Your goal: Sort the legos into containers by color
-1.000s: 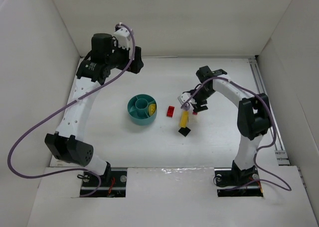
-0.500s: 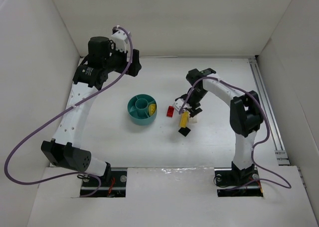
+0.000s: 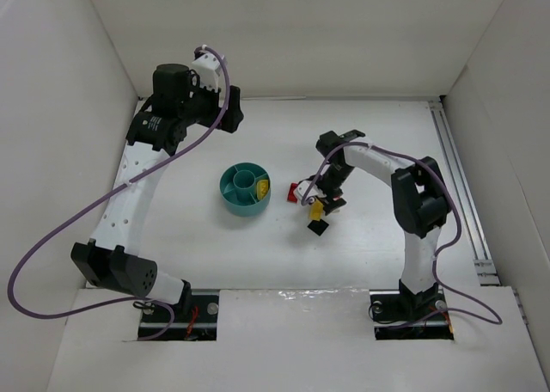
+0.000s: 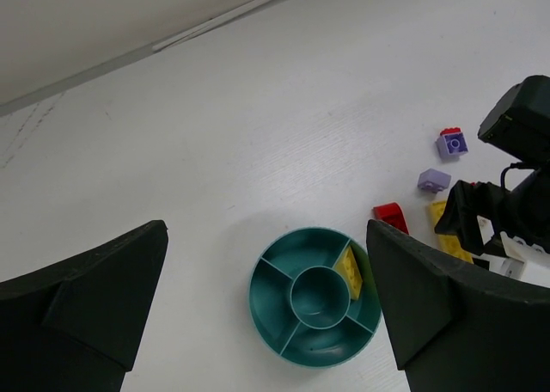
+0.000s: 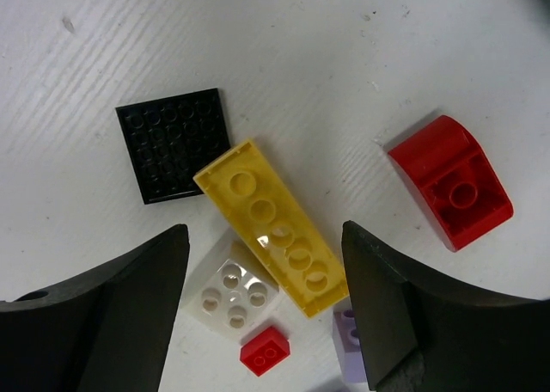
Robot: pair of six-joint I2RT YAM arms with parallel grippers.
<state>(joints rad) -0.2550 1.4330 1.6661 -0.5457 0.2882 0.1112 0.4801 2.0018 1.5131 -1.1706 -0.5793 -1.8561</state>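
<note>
Moved: right gripper (image 3: 320,194) has swung left and nearer, and now hangs over the loose legos (image 3: 316,210); the left arm has barely shifted.
Target, as I judge it: long yellow brick (image 5: 273,227), lying studs down and diagonal, mid-table, just right of the dish (image 3: 225,186).
Neighbours: white brick (image 5: 232,296) is against its right flank, and the black plate (image 5: 174,144) is at one end. A small red brick (image 5: 265,350) and a lavender brick (image 5: 348,345) lie close by, and a red sloped brick (image 5: 451,181) sits apart.
Handling: probably light, stiff, hard plastic with smooth sides that could slip or skate on the table (image 3: 284,143). It is not fragile.
Where to hold: across the narrow width at mid-length, with the pads on the two long flat sides. The wrist likely needs a turn to square up to the diagonal.
Risk: the white brick crowds one flank and may be nudged or pinched along with it. The black plate is thin and flat, so only its edges offer a hold.
Right gripper state: spread wide and carrying nothing, with a finger on either side of the yellow brick. Contact with the table cannot be told.
Dish contents: one yellow piece (image 4: 348,270) in the right-hand wedge; the other sections show bare.
Left gripper (image 4: 266,237): spread fully and holding nothing, raised at the far left of the table, looking down on the dish.
</note>
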